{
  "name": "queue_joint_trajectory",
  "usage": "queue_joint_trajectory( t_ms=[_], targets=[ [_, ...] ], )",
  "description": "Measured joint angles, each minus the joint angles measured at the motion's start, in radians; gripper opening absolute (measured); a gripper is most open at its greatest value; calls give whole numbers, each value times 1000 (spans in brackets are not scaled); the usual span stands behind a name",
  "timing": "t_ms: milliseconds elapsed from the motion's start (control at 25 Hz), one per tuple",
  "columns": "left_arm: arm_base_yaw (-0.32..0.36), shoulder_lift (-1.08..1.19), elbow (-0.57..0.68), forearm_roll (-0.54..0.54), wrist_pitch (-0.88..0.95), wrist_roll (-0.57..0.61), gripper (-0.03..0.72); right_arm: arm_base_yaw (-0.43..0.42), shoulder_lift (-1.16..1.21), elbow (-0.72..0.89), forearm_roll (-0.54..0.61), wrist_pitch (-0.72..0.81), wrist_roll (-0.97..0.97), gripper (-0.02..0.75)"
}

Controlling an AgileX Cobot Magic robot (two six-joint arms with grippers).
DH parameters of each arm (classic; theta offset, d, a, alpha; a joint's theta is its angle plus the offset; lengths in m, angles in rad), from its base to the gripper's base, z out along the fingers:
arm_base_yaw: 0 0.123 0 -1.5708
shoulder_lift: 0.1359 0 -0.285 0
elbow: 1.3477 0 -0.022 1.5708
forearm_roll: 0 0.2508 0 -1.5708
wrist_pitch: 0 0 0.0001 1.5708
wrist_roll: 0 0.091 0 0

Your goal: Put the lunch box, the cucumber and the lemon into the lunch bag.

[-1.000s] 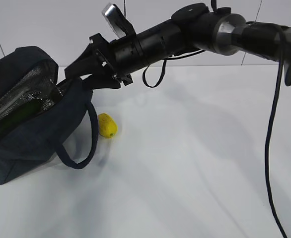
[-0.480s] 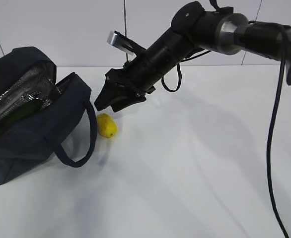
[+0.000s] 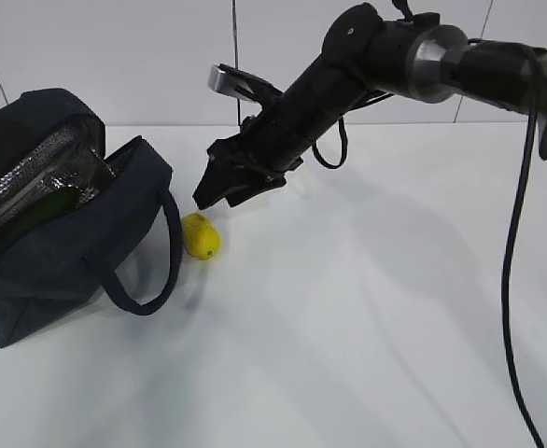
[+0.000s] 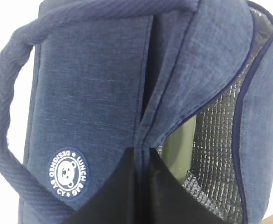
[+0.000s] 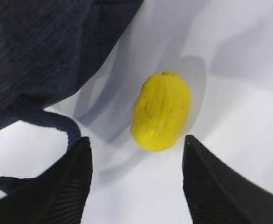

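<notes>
The navy lunch bag [image 3: 59, 252] lies open at the left, its silvery lining showing. A dark green cucumber [image 3: 33, 211] lies inside it. The yellow lemon [image 3: 202, 235] sits on the table just right of the bag's loop handle [image 3: 147, 280]. My right gripper [image 3: 219, 193] hangs open just above and behind the lemon. In the right wrist view the lemon [image 5: 161, 111] lies beyond the gap of the open right gripper [image 5: 135, 154]. My left gripper [image 4: 142, 156] is shut on the lunch bag's [image 4: 94, 84] rim seam. A pale green surface [image 4: 178, 144] shows inside; I cannot tell what it is.
The white table [image 3: 367, 308] stretches to the right and front of the lemon. A white tiled wall [image 3: 115, 56] stands behind. The right arm's black cable [image 3: 511, 243] hangs at the far right. The bag's handle [image 5: 57, 122] lies close to the right gripper's left finger.
My right gripper has swung away from above the bag's opening, down and to the right, and now hangs over the lemon. The bag and the lemon have not moved.
</notes>
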Motion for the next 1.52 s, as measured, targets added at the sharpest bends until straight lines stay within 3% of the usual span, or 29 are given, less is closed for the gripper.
queue_joint_trajectory(
  t_ms=[520, 880, 1520],
  targets=[
    [0, 0, 0, -2, -8, -2, -6, 52, 42, 0, -133, -119, -47, 457],
    [0, 0, 0, -19, -10, -2, -6, 93, 84, 0, -170, -204, -52, 458],
    [0, 0, 0, -23, -10, -2, -6, 95, 86, 0, -218, -280, -54, 458]
  ],
)
